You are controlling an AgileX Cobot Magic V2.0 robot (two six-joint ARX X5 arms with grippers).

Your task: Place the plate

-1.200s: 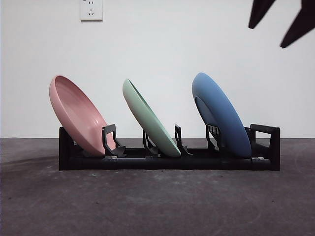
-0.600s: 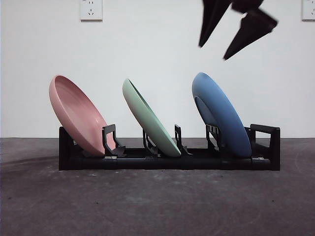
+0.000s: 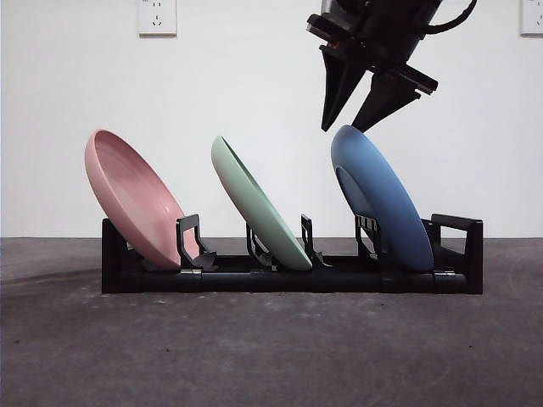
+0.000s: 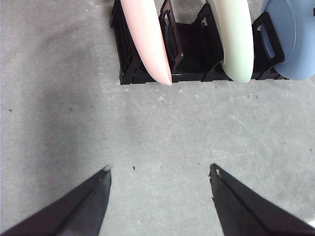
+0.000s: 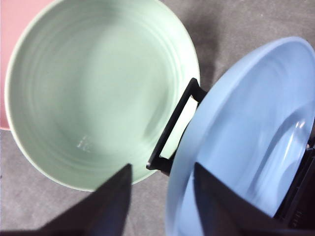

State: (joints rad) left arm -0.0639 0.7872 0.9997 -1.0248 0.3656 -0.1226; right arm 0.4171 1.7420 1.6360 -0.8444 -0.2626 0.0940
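Three plates lean in a black rack (image 3: 288, 280): a pink plate (image 3: 131, 199) on the left, a green plate (image 3: 259, 208) in the middle and a blue plate (image 3: 382, 199) on the right. My right gripper (image 3: 342, 127) hangs open directly over the blue plate's top rim. In the right wrist view the right gripper (image 5: 162, 169) has one jaw on each side of the blue plate (image 5: 246, 147) rim, and the green plate (image 5: 93, 88) is beside it. My left gripper (image 4: 160, 169) is open and holds nothing, over bare table in front of the rack (image 4: 189, 49).
A black rack divider (image 5: 177, 128) stands between the green and blue plates. The pink plate (image 4: 145, 39) and green plate (image 4: 236, 39) show edge-on in the left wrist view. Grey table (image 3: 271, 348) spreads before the rack. A white wall with an outlet (image 3: 157, 15) stands behind.
The right gripper has come down from the upper right and moved left, from well above the rack to the blue plate's top rim. The plates have not moved.
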